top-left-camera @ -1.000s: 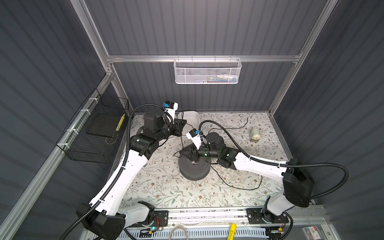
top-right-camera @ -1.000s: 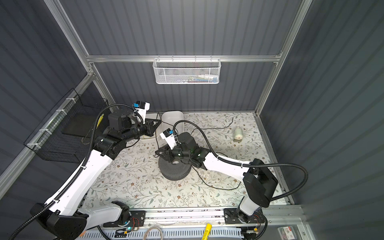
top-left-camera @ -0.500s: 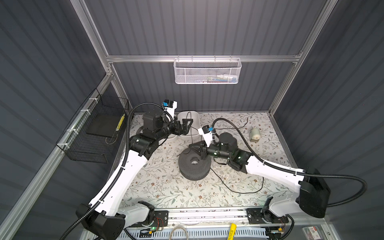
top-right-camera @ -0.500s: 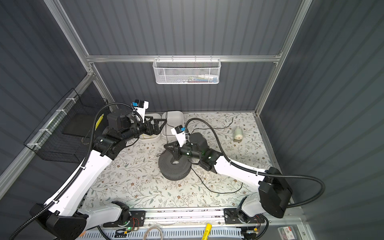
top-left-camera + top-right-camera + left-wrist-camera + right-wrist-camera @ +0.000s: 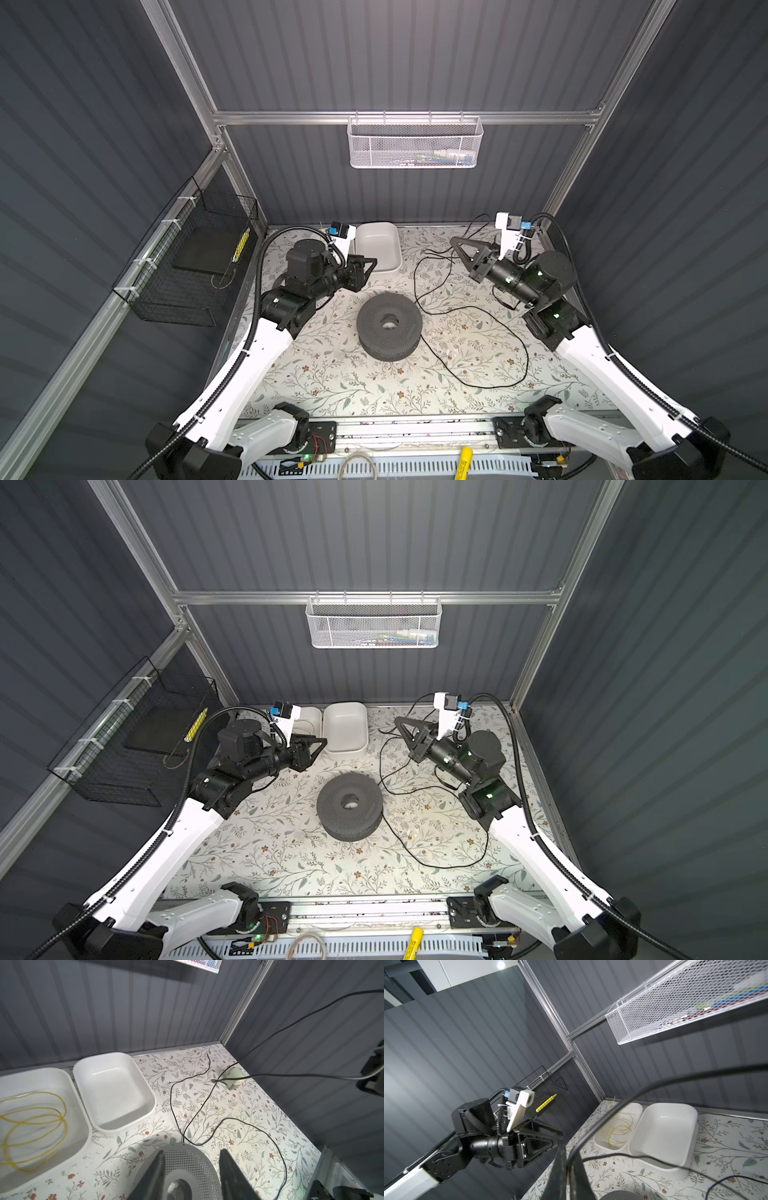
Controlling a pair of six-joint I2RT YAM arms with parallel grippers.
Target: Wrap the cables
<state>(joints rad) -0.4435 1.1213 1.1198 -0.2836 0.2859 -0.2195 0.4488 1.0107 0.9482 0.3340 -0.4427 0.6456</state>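
Note:
The cable [image 5: 527, 361] [image 5: 487, 845] is a thin black cord. It lies in loose loops on the floral table, to the right of a dark grey perforated spool [image 5: 374, 316] [image 5: 332, 800]. My right gripper [image 5: 455, 241] [image 5: 397, 720] [image 5: 568, 1153] is raised at the back right and shut on the cable [image 5: 654, 1086]. A strand hangs from it to the table. My left gripper [image 5: 374, 262] [image 5: 324, 742] [image 5: 192, 1151] is open and holds nothing. It hovers behind and left of the spool [image 5: 193, 1165], beside the white bins, with the cable [image 5: 171, 1103] on the table beyond it.
Two white bins stand at the back: one is empty [image 5: 116, 1088] and the other [image 5: 31, 1076] holds a yellow wire coil [image 5: 41, 1115]. A small pale device [image 5: 233, 1077] sits in the back right corner. A white mesh basket [image 5: 415, 143] hangs on the back wall and a black wire basket [image 5: 187, 266] on the left wall.
My right gripper has pulled away from over the spool, up and to the back right, drawing the cable with it. My left gripper's jaws have parted, and that arm has barely shifted.

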